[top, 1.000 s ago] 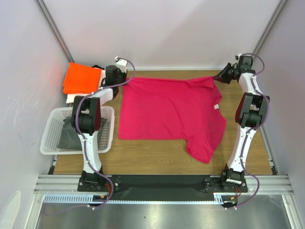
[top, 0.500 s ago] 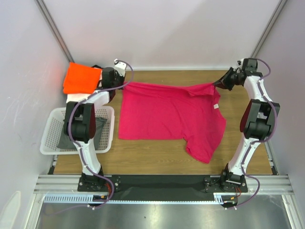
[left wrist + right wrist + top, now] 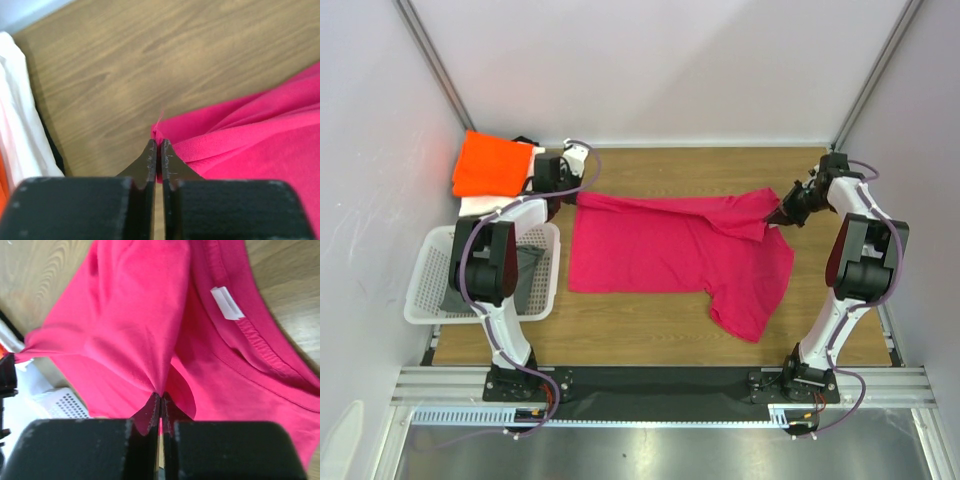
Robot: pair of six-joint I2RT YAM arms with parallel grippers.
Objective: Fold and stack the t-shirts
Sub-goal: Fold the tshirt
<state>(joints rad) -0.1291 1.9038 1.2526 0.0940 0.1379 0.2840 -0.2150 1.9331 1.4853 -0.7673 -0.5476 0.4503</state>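
Wooden table [image 3: 640, 325] boards, walled by pale panels, are carrying a magenta-pink soft cloth t-shirt [image 3: 660, 255]. It is lying spread across the middle, with its far edge lifted and doubling over toward the near side. At the shirt's far-left corner the left tool [image 3: 158, 146] is pinching the cloth, fingers closed on it. At the far-right shoulder the right tool [image 3: 160, 397] is clamping a bunched fold beside the collar's white label [image 3: 226, 302]. In the table's far-left corner, a bright orange folded tee [image 3: 492, 165] is sitting on a white folded tee [image 3: 478, 205]. 1 white plastic lattice basket [image 3: 425, 300] is standing beside the left arm, holding grey cloth [image 3: 470, 285].
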